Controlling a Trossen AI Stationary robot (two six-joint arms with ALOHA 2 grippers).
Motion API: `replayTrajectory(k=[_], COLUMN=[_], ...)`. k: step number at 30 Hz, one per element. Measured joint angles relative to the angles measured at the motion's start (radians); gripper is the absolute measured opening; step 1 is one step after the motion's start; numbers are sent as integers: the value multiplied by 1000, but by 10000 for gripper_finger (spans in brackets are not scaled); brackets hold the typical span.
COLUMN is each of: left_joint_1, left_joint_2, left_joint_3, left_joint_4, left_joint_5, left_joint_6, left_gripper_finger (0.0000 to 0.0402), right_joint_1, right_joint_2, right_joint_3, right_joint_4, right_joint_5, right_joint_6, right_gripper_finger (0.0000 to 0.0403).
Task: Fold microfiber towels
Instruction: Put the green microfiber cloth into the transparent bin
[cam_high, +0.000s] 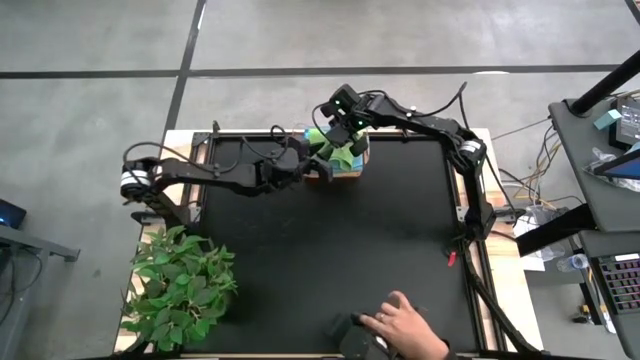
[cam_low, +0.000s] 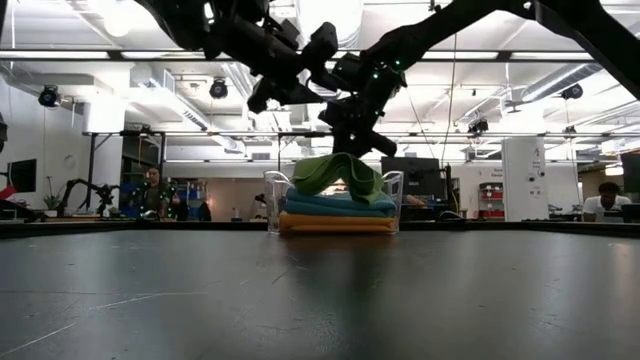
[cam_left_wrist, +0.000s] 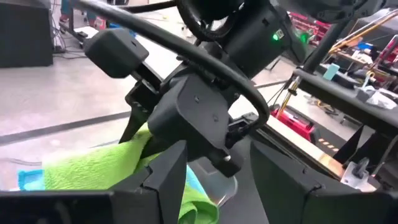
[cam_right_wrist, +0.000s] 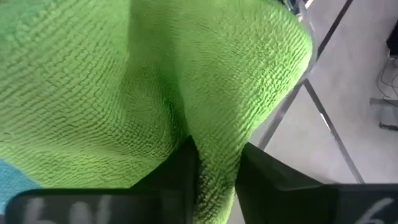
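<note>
You have even overhead lighting; ceiling lamps (cam_low: 130, 18) glare in the low view; near tabletop (cam_low: 320, 300) blurred.

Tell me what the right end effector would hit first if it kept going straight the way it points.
The lime green towel: the right end effector already has its folds between its fingers, atop the stack in the clear bin.

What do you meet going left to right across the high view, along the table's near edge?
Leafy plant → bare black table top → a person's hand resting on a dark object at the table edge.
</note>
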Motion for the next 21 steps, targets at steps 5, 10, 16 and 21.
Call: replayTrajectory(k=[5,10,16,21], left_joint_1=[0,0,0,0], left_joint_2=[-5,-5,-5,-5], left_joint_3=[0,0,0,0], left_joint_4=[-16,-29,-37,-45], left_joint_5=[0,0,1,1], left_joint_6=[8,19,32,78], left_gripper_finger=[162,162,162,162], right_joint_1=[0,0,0,0], right_joint_2=[2,2,-1,-52], right_joint_3=[0,0,0,4], right_joint_4=[26,84,139,82], right_joint_5=[33,101,221,229], right_joint_6=[-3,-4,1,140], right_gripper_finger=[109,126,130,110])
